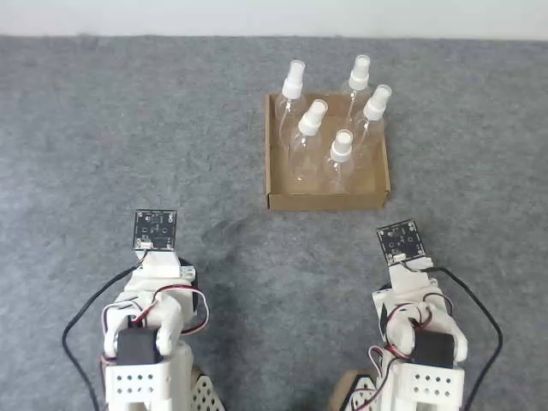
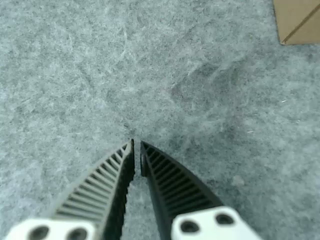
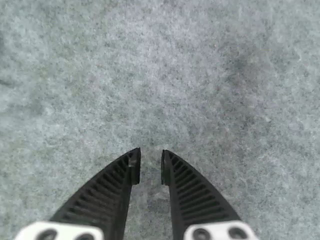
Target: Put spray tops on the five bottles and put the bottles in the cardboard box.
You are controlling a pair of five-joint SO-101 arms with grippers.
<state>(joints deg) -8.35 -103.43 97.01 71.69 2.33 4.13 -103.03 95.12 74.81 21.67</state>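
Observation:
Several clear bottles (image 1: 306, 145) with white spray tops (image 1: 313, 116) stand upright together inside the cardboard box (image 1: 325, 202) at the far middle of the table. A corner of the box (image 2: 300, 20) shows in the left wrist view. Both arms are drawn back near the front edge, well short of the box: the left arm (image 1: 157, 287) on the left, the right arm (image 1: 409, 287) on the right. My left gripper (image 2: 137, 144) is shut on nothing above bare felt. My right gripper (image 3: 150, 152) is shut too, with a thin slit between its tips and nothing in it.
Grey felt (image 1: 128, 128) covers the whole table. A pale wall edge (image 1: 274, 17) runs along the back. Wide free room lies to the left and right of the box and between it and the arms.

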